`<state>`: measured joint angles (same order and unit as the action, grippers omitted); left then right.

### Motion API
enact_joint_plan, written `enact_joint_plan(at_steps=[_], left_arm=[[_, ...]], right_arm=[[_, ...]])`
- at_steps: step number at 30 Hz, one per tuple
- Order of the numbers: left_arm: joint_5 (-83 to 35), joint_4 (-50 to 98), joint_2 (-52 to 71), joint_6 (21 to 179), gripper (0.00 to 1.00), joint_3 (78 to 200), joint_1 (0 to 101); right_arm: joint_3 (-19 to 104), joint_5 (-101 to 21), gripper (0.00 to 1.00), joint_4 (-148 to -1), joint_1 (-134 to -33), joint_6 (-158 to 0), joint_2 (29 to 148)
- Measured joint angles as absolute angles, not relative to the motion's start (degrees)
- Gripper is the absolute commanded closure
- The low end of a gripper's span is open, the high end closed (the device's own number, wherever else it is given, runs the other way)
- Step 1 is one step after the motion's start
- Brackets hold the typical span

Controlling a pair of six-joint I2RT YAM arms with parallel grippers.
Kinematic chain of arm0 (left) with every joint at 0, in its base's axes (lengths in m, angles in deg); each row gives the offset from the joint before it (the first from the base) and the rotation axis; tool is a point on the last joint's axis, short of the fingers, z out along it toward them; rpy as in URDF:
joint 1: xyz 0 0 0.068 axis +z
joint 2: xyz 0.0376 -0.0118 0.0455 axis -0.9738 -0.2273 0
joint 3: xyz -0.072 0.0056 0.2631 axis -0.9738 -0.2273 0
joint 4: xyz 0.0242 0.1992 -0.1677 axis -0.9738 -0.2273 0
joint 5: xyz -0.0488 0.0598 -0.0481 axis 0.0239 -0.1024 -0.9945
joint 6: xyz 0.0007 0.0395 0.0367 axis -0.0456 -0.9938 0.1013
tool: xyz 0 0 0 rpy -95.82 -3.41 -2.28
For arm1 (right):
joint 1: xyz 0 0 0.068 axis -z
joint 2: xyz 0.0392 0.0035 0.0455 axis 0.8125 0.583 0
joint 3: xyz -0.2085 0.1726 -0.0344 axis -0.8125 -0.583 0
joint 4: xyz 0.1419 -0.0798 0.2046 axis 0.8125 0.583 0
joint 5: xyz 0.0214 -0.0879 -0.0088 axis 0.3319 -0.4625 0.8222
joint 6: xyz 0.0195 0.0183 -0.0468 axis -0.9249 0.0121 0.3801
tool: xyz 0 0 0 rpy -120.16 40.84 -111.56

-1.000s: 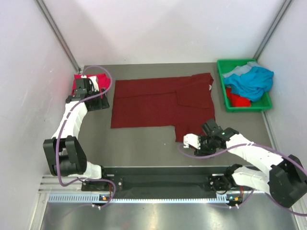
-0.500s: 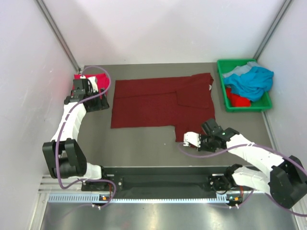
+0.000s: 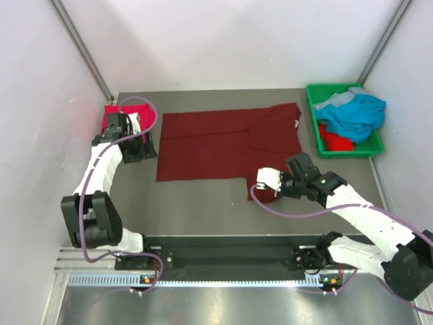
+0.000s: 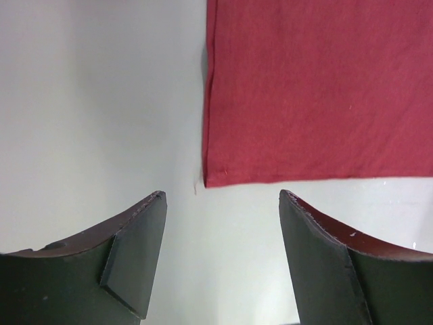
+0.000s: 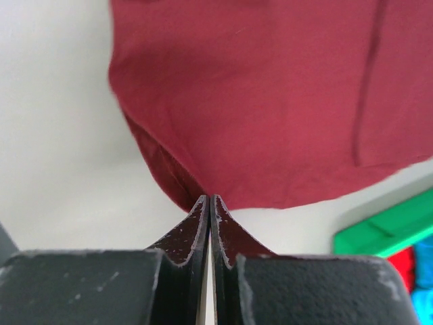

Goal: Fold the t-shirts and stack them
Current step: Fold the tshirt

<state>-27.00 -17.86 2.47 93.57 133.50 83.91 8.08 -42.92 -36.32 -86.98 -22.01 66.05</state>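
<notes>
A dark maroon t-shirt (image 3: 223, 145) lies spread flat in the middle of the table. My right gripper (image 3: 269, 191) (image 5: 211, 198) is shut on its near right corner, and the maroon cloth (image 5: 270, 101) hangs in a fold from the closed tips. A bright crimson t-shirt (image 3: 110, 118) lies at the far left, partly under my left arm. My left gripper (image 3: 144, 147) (image 4: 220, 196) stands open and empty between that shirt and the maroon one. A corner of red cloth (image 4: 318, 95) lies just past its tips. A teal-blue t-shirt (image 3: 355, 115) is heaped in the bin.
A green plastic bin (image 3: 312, 128) stands at the back right with the teal shirt and some red cloth (image 3: 335, 141) in it. White walls close in the grey table (image 3: 203, 203) on three sides. A black rail runs along the near edge.
The right gripper has shut on the maroon shirt's near right corner and drawn it a little up and away from the near edge. The left gripper has shifted slightly toward the near edge, still open.
</notes>
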Motion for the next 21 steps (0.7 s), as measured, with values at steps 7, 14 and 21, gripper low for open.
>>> enact_joint_plan(at_steps=[7,14,21], left_arm=[[-29.0,-19.3,-0.6,95.9,0.28,130.4,84.4],[-31.4,-19.3,-4.2,99.8,0.29,126.3,86.3],[-34.2,-18.7,-12.7,101.0,0.41,126.9,86.4]], right_arm=[[11.6,-43.0,1.00,-38.0,-87.0,-23.1,67.7],[13.3,-43.2,1.00,-39.3,-86.7,-24.4,69.6],[14.0,-43.4,1.00,-40.3,-85.9,-24.8,70.4]])
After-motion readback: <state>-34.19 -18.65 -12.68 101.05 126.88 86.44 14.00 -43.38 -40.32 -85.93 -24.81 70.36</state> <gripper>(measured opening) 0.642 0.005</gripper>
